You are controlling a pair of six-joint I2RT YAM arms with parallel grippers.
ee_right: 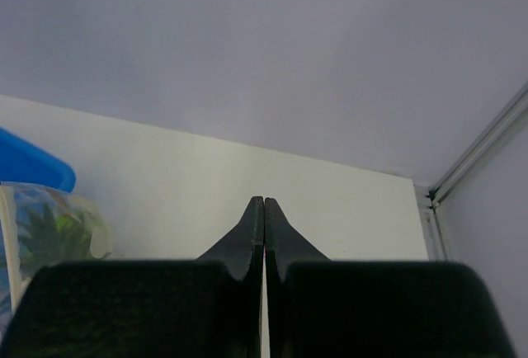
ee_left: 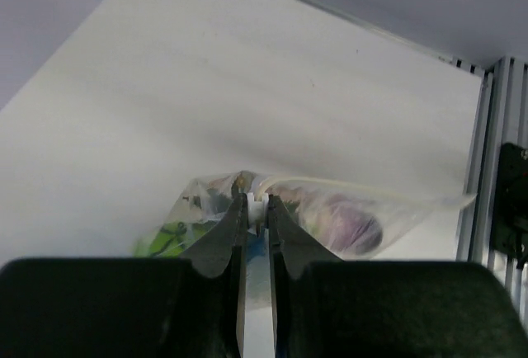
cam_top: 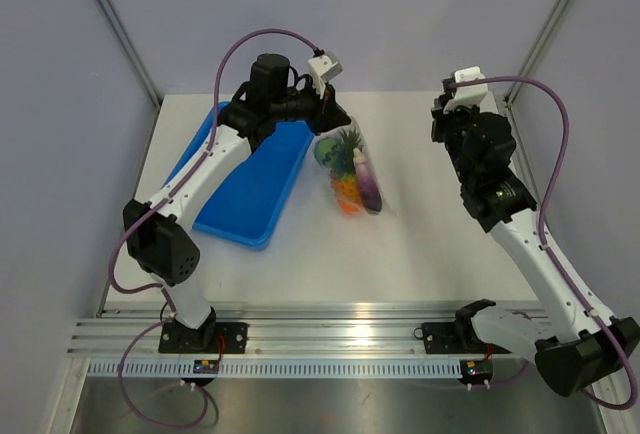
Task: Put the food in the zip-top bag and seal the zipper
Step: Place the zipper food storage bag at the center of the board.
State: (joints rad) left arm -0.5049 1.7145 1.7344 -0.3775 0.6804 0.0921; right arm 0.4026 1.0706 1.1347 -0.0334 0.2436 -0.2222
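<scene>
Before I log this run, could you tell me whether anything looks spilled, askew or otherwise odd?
Nothing looks spilled: the toy produce sits inside the zip-top bag, whose mouth edge the left claw pinches. The only oddity is the blue tray, lying diagonally on the table. The right claw is shut on nothing.

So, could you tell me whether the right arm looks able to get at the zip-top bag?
Probably yes: only bare table shows between the right gripper and the zip-top bag. The left gripper pinches the bag's far edge, so the near end seems free.
</scene>
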